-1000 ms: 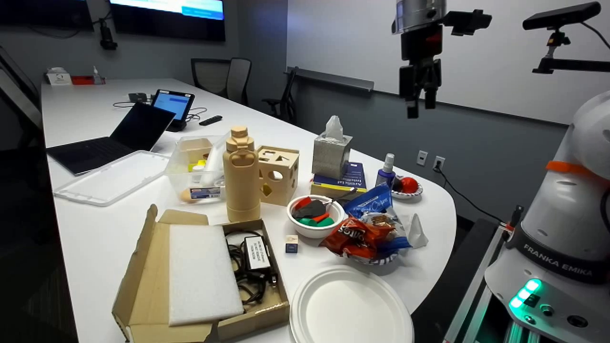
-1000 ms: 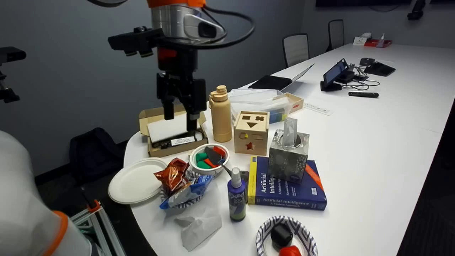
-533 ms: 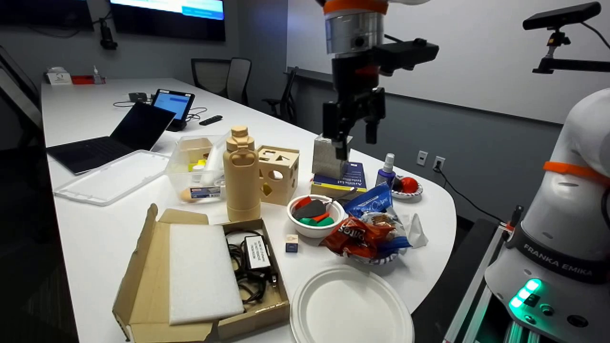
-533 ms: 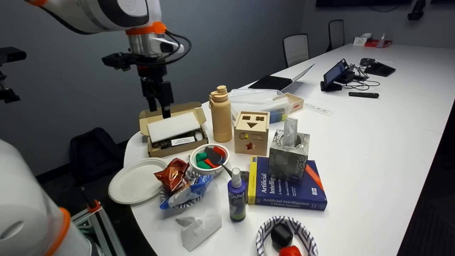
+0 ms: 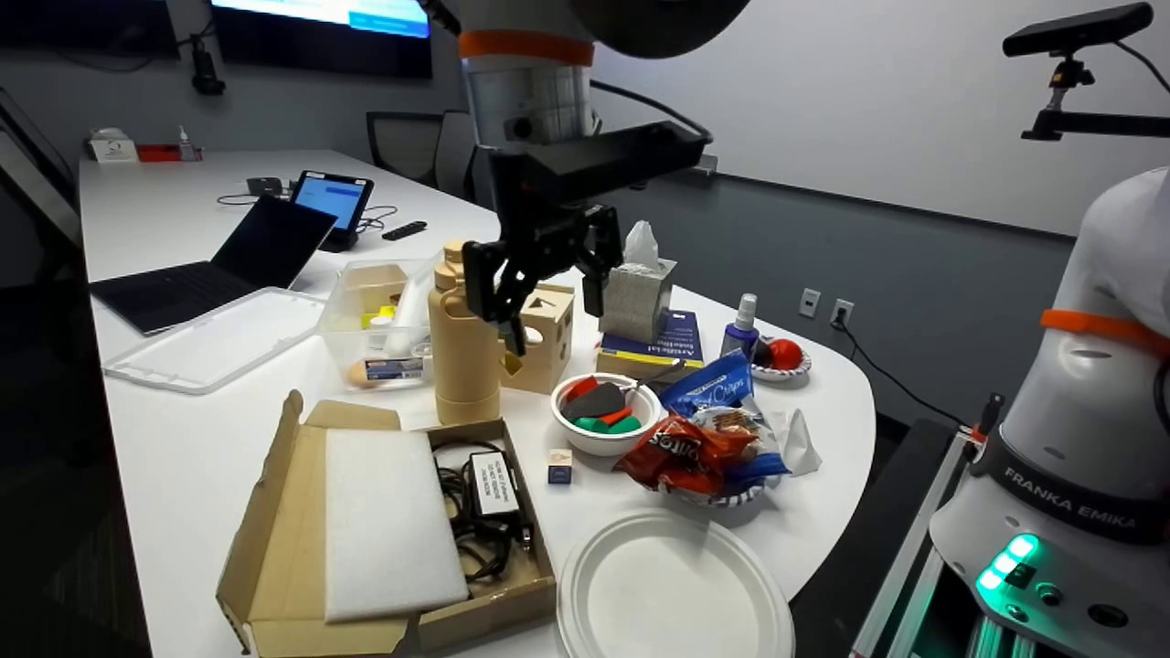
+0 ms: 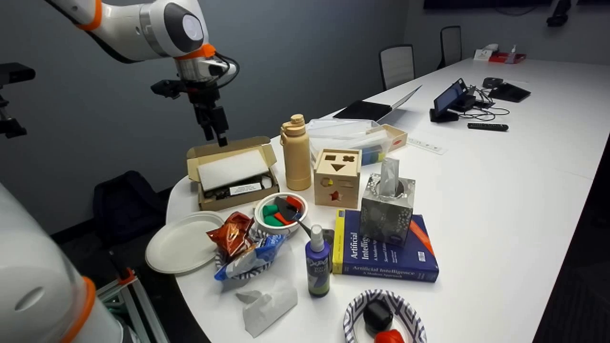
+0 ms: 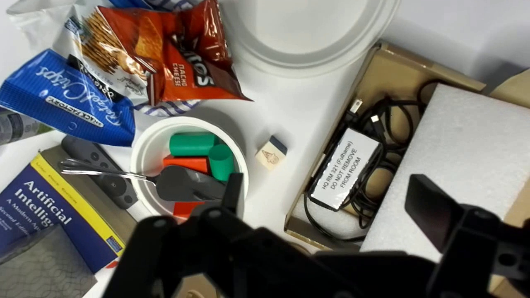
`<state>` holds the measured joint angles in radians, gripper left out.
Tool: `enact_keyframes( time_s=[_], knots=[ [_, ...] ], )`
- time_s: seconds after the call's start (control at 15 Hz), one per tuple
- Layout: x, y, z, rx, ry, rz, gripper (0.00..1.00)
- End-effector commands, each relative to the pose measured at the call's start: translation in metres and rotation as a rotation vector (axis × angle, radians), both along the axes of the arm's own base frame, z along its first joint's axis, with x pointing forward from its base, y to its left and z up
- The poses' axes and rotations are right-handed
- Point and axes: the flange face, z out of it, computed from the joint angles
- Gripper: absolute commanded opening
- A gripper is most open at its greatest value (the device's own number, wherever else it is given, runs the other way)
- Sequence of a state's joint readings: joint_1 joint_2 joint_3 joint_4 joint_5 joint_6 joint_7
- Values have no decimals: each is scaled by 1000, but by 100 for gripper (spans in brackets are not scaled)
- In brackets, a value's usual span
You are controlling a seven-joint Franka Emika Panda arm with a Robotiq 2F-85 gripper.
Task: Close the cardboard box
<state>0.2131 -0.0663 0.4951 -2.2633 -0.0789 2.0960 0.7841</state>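
The cardboard box (image 5: 489, 614) lies open on the table, its lid folded back, in both exterior views (image 6: 238, 201). A white foam sheet (image 5: 393, 521) rests across the lid and part of the tray. Black cables and a labelled adapter (image 5: 494, 484) lie inside. In the wrist view the box (image 7: 385, 78) is at the right, its far part cut off by the frame edge. My gripper (image 5: 554, 318) is open and empty, high above the table, touching nothing. In an exterior view the gripper (image 6: 215, 138) appears over the back of the box. In the wrist view its fingers (image 7: 234, 188) stand wide apart.
A tan bottle (image 5: 464, 366) stands against the box's corner side, with a wooden shape cube (image 6: 337, 178) beside it. White plates (image 5: 676, 585) lie at the box's near side. A bowl (image 6: 261, 215), small block (image 5: 559, 467) and snack bags (image 5: 686, 457) are close by.
My gripper has swung across toward the box side of the table, leftward in both exterior views, and ends nearer the bottle and box. It stays open. The box has not moved.
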Motion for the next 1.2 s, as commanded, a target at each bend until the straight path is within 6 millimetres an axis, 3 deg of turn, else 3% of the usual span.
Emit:
enact_keyframes(
  time_s=[0.0, 0.4, 1.13],
  knots=[
    [20, 38, -13, -21, -20, -23, 100],
    [25, 89, -40, -11, -5, -46, 100],
    [60, 165, -61, 69, -5, -75, 100]
  ],
)
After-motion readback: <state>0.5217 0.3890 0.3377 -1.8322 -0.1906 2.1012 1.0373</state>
